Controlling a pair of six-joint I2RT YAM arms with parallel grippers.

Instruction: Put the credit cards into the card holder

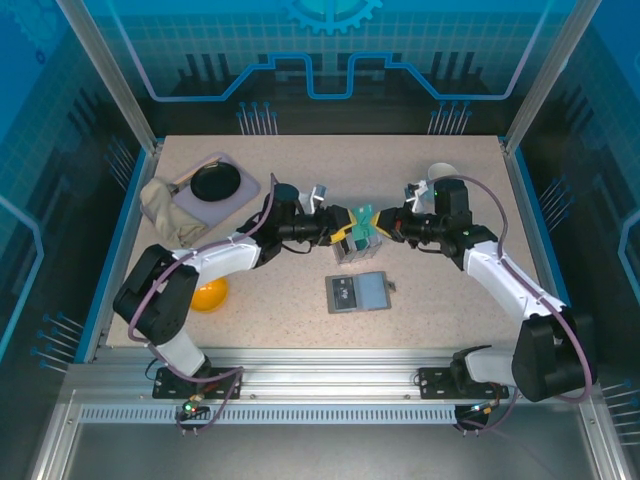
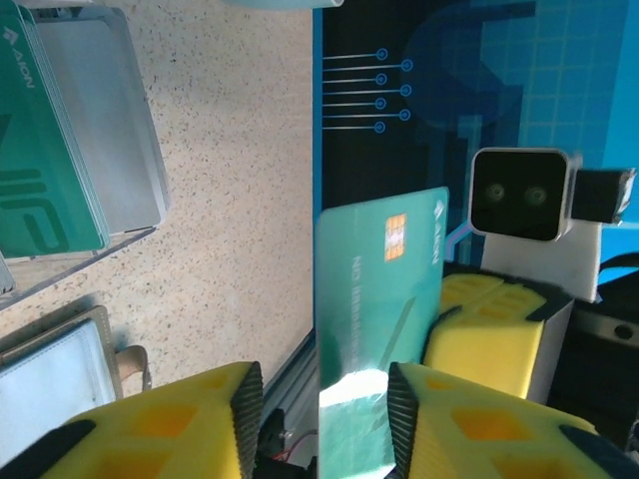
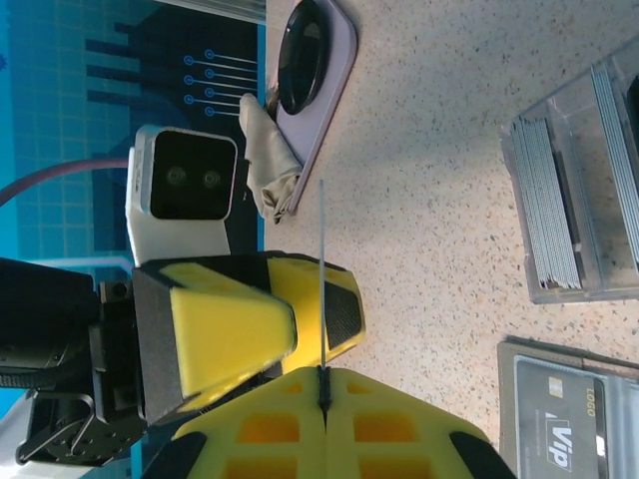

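A teal credit card [image 1: 365, 218] with a gold chip hangs above the table between my two grippers. The right gripper [image 3: 322, 374] is shut on its edge, so the card [image 3: 322, 259] looks like a thin line in the right wrist view. My left gripper [image 2: 324, 384] is open, with the card [image 2: 374, 289] standing in the gap by its right finger and a space on the left side. The grey card holder [image 1: 357, 293] lies open on the table below and nearer to me. More teal cards [image 2: 40, 150] stand in a clear slotted box [image 1: 348, 255].
A purple tray [image 1: 232, 170] carrying a black disc and a beige cloth [image 1: 165, 210] sit at the back left. Behind the right arm stands a white mug [image 1: 440, 172]. An orange-yellow object [image 1: 208, 295] lies by the left arm.
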